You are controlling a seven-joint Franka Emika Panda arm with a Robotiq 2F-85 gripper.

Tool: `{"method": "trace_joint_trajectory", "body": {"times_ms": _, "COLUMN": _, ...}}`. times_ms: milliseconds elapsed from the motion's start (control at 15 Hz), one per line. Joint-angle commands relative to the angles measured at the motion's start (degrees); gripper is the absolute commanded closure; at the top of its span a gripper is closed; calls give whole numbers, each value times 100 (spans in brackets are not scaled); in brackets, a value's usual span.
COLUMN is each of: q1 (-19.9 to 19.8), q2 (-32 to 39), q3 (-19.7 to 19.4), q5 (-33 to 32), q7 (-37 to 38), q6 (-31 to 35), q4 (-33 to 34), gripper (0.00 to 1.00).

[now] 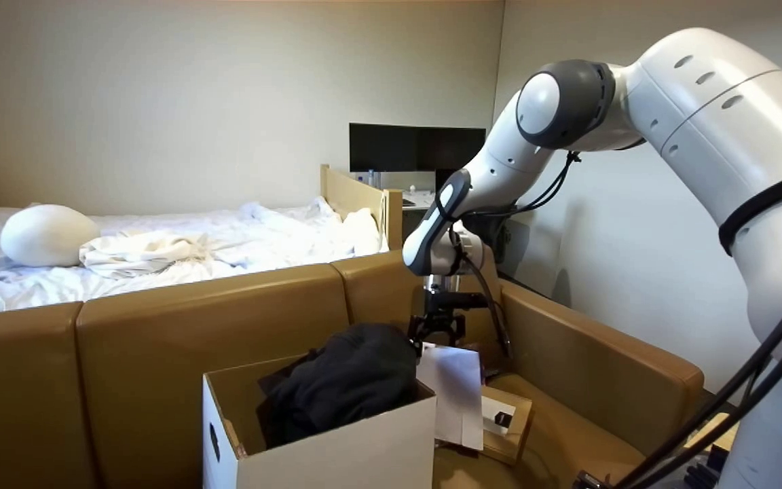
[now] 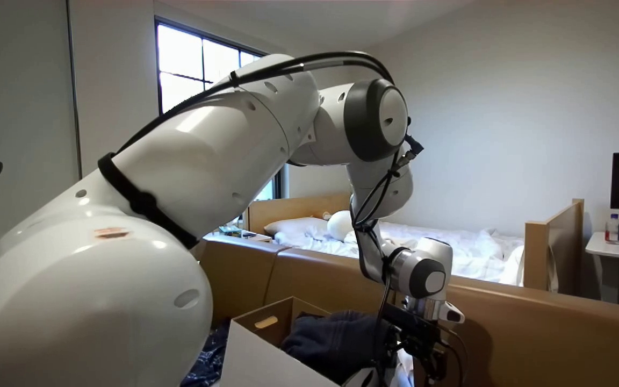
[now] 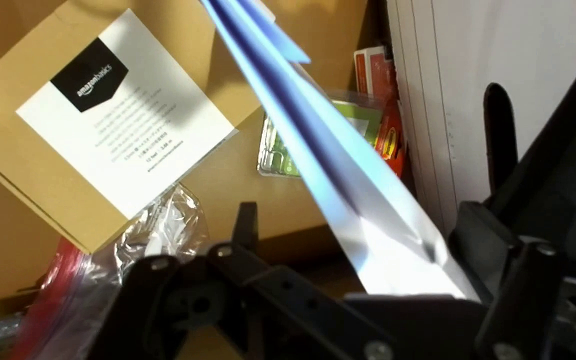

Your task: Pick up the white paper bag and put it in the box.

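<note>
The white paper bag stands on edge on the sofa seat, beside the box's outer wall. From above, in the wrist view, its folded top runs diagonally between the spread fingers of my gripper. Those fingers are wide open, and the bag lies closer to the right-hand one; whether it touches cannot be told. In an exterior view my gripper points down over the bag's upper edge. The box has white outer walls and a dark garment heaped inside, rising above the rim. Its floor is hidden.
A tan flat package with a white label lies beside the bag. Near it are a clear plastic bag and a green-and-red packet close to the box wall. The sofa back and armrest border this spot.
</note>
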Motion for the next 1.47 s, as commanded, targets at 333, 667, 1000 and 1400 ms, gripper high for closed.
{"method": "trace_joint_trajectory", "body": {"times_ms": 333, "q1": -109, "q2": 299, "q3": 569, "q5": 10, "q7": -1045, "q6": -966, "q4": 409, "gripper": 0}}
{"method": "trace_joint_trajectory", "body": {"times_ms": 667, "q1": 133, "q2": 353, "q3": 237, "q5": -155, "q7": -665, "q6": -529, "q4": 631, "gripper": 33}}
{"method": "trace_joint_trajectory", "body": {"times_ms": 1000, "q1": -43, "q2": 453, "q3": 202, "q5": -119, "q7": -904, "q6": -1071, "q4": 899, "gripper": 68}}
{"method": "trace_joint_trajectory", "body": {"times_ms": 1400, "q1": -315, "q2": 738, "q3": 609, "q5": -53, "q7": -2086, "q6": -2314, "q4": 1296, "gripper": 93}}
